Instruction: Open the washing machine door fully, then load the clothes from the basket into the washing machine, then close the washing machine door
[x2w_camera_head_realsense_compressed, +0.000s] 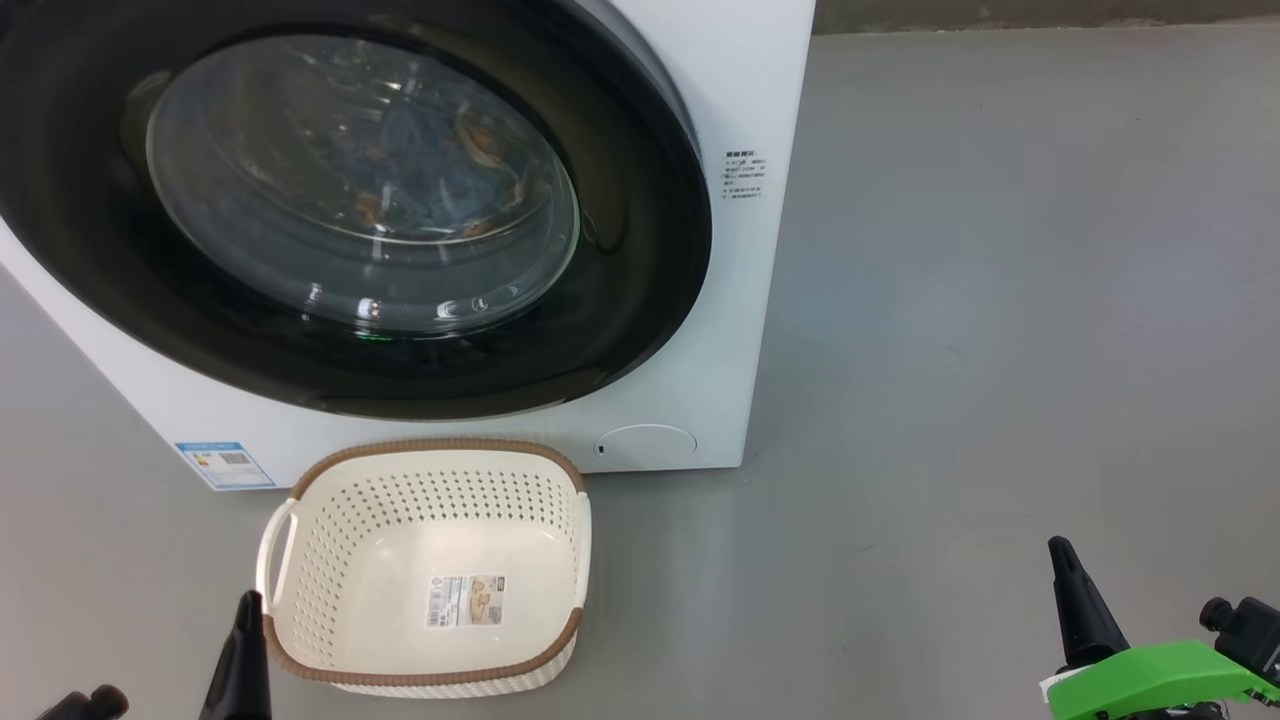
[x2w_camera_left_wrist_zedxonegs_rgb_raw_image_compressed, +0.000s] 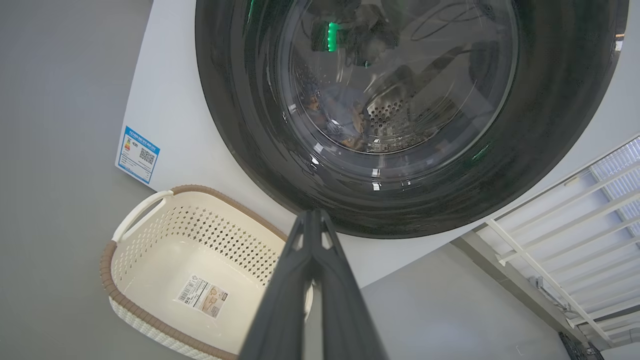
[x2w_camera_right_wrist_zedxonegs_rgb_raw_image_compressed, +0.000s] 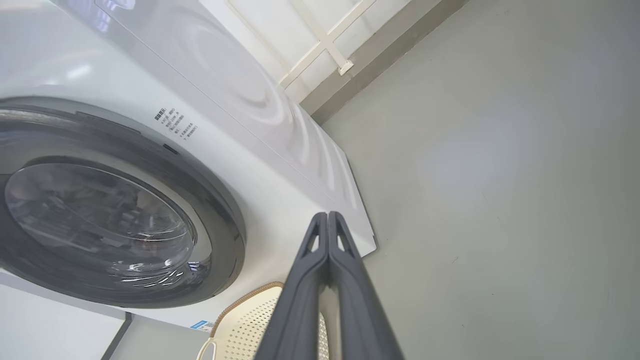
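Standing shut against the front of the white, boxy, front-loading washing machine (x2w_camera_head_realsense_compressed: 745, 300), the large round washing machine door (x2w_camera_head_realsense_compressed: 640, 260) with its glossy black rim and bulging clear glass centre sits flush. Through the glass I can make out the clothes (x2w_camera_head_realsense_compressed: 440, 170), light blue fabric with small orange-brown patches, lying inside the perforated steel drum (x2w_camera_left_wrist_zedxonegs_rgb_raw_image_compressed: 395, 115). On the grey floor (x2w_camera_head_realsense_compressed: 1000, 300) just in front of the machine sits the small cream-white perforated plastic basket (x2w_camera_head_realsense_compressed: 430, 452) with a brown woven-look rim, its bare bottom showing a paper label (x2w_camera_head_realsense_compressed: 465, 600). The left gripper (x2w_camera_head_realsense_compressed: 247, 605) hovers by the basket's near-left corner, its two long dark fingers (x2w_camera_left_wrist_zedxonegs_rgb_raw_image_compressed: 295, 280) pressed together on nothing. The right gripper (x2w_camera_head_realsense_compressed: 1062, 555) hangs well off to the right over the floor, fingers likewise pressed tight, holding nothing.
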